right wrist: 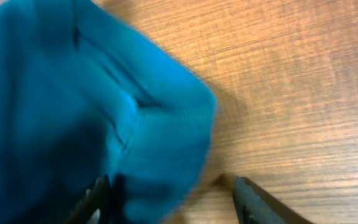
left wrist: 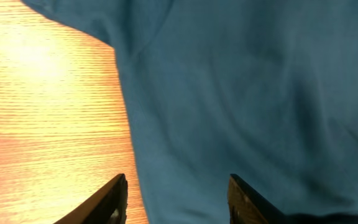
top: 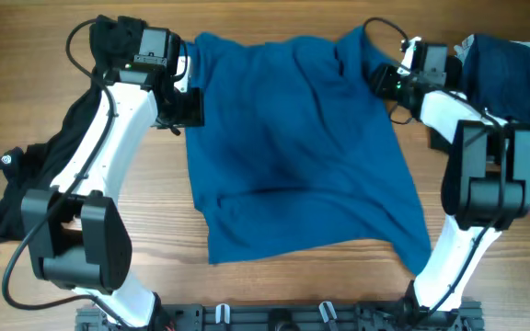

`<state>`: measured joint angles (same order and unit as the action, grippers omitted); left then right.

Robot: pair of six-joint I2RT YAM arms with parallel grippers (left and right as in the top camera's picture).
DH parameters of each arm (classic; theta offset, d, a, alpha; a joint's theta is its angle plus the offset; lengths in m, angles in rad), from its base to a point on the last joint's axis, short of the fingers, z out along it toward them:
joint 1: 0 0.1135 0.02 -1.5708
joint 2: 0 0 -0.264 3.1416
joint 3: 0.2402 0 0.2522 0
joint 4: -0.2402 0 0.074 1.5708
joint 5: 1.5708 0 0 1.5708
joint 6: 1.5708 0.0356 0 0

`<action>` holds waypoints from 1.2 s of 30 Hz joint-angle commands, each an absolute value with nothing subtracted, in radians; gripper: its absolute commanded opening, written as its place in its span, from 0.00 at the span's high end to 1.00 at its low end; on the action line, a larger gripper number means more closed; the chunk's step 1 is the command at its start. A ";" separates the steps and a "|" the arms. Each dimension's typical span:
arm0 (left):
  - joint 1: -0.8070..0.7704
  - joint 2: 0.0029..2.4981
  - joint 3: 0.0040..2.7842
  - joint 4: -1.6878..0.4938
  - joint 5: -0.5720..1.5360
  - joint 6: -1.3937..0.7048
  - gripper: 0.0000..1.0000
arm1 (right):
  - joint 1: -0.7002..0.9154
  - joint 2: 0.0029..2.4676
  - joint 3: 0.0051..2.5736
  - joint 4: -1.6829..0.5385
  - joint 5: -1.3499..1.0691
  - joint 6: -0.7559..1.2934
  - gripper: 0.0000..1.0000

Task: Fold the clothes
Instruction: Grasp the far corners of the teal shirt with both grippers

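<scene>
The medium-blue T-shirt (top: pixel 293 147) lies spread over the middle of the counter (top: pixel 26 92), between the two claws. Its left edge runs up between the fingers (left wrist: pixel 114 202) of the left claw (left wrist: pixel 176 182). They stand partly apart and astride that edge, one over bare wood and the other over cloth, with nothing visibly pinched. On the wood side of this claw the grain is bare. Farther out that way a black garment (top: pixel 26 184) is heaped under the left arm (top: pixel 99 147), which slants up from the near edge, its wrist turned in toward the shirt

The right claw (right wrist: pixel 171 183) sits at the shirt's far right corner. A bunched lump of blue cloth bulges against its inner finger, the outer finger is over bare wood, and a strip of wood shows between cloth and that finger. The jaws are apart, not closed on the fabric. On this claw's outer side a navy garment (top: pixel 509 64) lies close beside the right arm (top: pixel 486 165), which rises from the near edge with its elbow folded and its forearm reaching away
</scene>
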<state>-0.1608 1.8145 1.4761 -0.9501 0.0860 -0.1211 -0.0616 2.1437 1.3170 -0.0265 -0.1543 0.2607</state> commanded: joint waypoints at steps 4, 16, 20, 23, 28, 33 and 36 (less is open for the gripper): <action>-0.160 1.735 1.477 -0.955 -0.021 -0.142 0.46 | -0.030 2.230 1.315 0.097 -0.149 0.352 0.65; -0.160 1.735 1.477 -0.962 -0.047 -0.142 0.45 | 0.109 2.267 1.339 0.340 -0.165 0.366 0.91; -0.160 1.735 1.477 -0.958 -0.047 -0.142 0.45 | 0.165 2.267 1.341 0.340 -0.197 0.339 0.92; -0.160 1.735 1.477 -0.957 -0.047 -0.142 0.45 | 0.206 2.267 1.341 0.325 -0.144 0.315 0.92; -0.160 1.735 1.477 -0.959 -0.047 -0.142 0.45 | 0.173 2.267 1.366 0.326 -0.070 0.318 0.93; -0.160 1.736 1.477 -0.958 -0.047 -0.142 0.45 | 0.076 2.267 1.473 0.333 -0.072 0.326 0.95; -0.160 1.736 1.477 -0.950 -0.071 -0.142 0.44 | 0.047 2.267 1.537 0.344 -0.093 0.313 0.87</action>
<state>-0.1608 1.7538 1.4761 -0.9596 -0.0334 -0.1326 0.0681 2.2574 1.4635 0.3283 -0.0956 0.3355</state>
